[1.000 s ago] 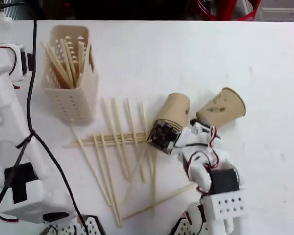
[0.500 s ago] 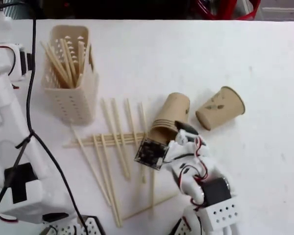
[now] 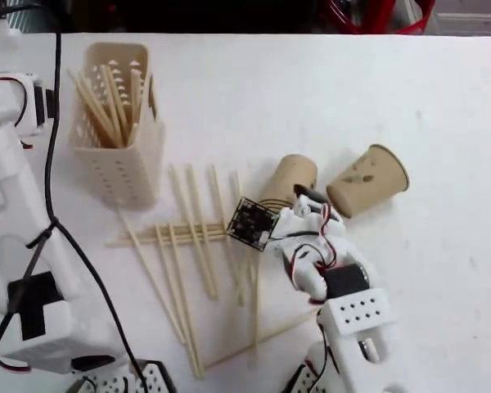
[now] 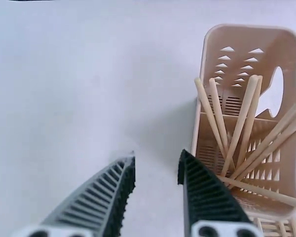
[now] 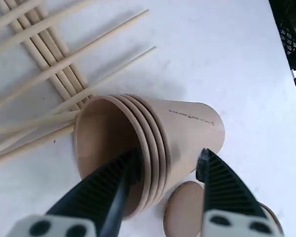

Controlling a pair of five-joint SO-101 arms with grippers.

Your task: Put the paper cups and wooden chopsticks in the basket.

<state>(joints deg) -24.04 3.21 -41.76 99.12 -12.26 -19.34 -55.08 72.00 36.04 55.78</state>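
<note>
A stack of nested paper cups (image 3: 290, 178) lies on its side on the white table, and a single paper cup (image 3: 368, 180) lies just right of it. Loose wooden chopsticks (image 3: 192, 241) are strewn to the left of the cups. The beige basket (image 3: 119, 155) stands at the back left with several chopsticks in it. My right gripper (image 5: 168, 158) is open at the mouth of the cup stack (image 5: 153, 133), one finger inside the rim and the other outside the wall. Beside the basket (image 4: 246, 123), my left gripper (image 4: 155, 170) hangs open over bare table, holding nothing.
The left arm's white body (image 3: 16, 246) and a black cable run down the left edge. The single cup's base (image 5: 185, 217) lies close behind the right gripper's fingers. The table's far right is bare white surface.
My right arm pulled back and left, then came forward again, and its fingers now straddle the rim of the cup stack. The left arm, basket and chopsticks have not moved.
</note>
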